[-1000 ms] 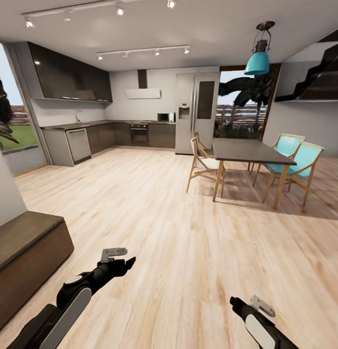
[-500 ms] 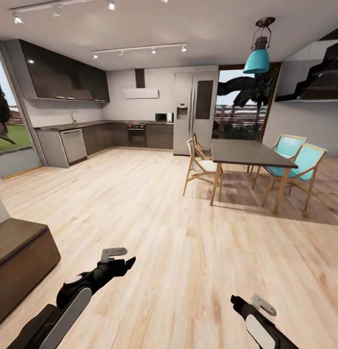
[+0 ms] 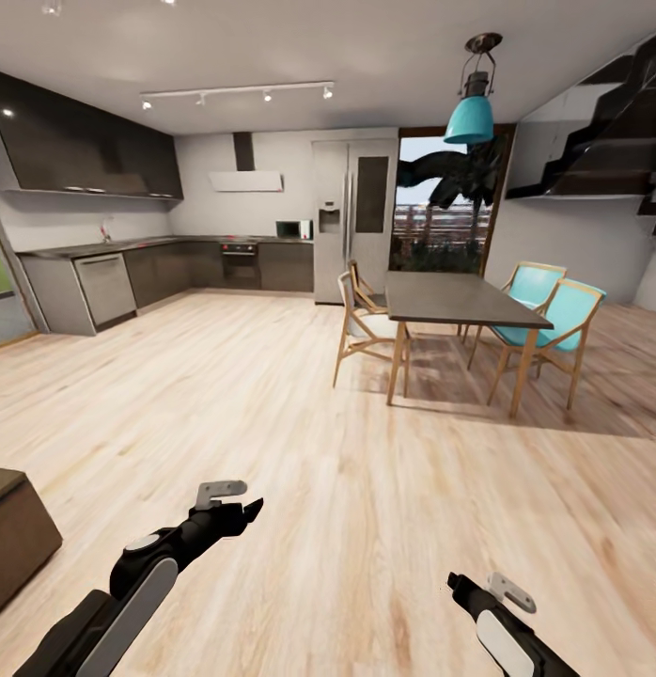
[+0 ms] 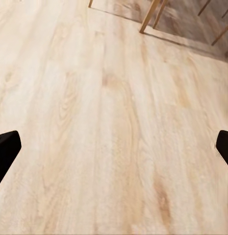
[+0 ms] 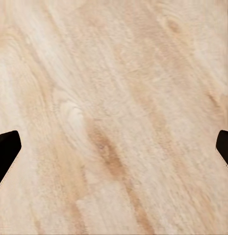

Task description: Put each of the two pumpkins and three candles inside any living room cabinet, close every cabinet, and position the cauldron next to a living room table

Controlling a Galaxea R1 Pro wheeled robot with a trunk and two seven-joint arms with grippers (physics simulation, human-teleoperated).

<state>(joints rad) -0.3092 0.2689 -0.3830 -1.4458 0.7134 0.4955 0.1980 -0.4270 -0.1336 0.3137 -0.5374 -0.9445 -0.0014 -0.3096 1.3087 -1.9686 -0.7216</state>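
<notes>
I see none of the pumpkins, candles, cauldron or the living-room table. One dark-brown corner of the low cabinet [image 3: 10, 541] sits at the head view's lower left edge. My left gripper [image 3: 248, 511] hangs over bare plank floor, open and empty; in the left wrist view [image 4: 114, 152] its black fingertips [image 4: 6, 149] sit far apart at the picture's sides. My right gripper [image 3: 455, 585] is low at the front right, also open with nothing in it; the right wrist view [image 5: 114, 149] has wood floor between the tips.
Ahead right stands a dark dining table [image 3: 455, 299] with wooden chairs [image 3: 366, 324] and teal chairs [image 3: 554, 320]. A dark kitchen counter [image 3: 102, 273] and a fridge [image 3: 351, 221] line the back wall. Wide plank floor [image 3: 272, 395] lies between.
The whole head view has swung to the right, so the cabinet and kitchen slid toward the left edge. Both arms keep the same pose and both grippers stay open.
</notes>
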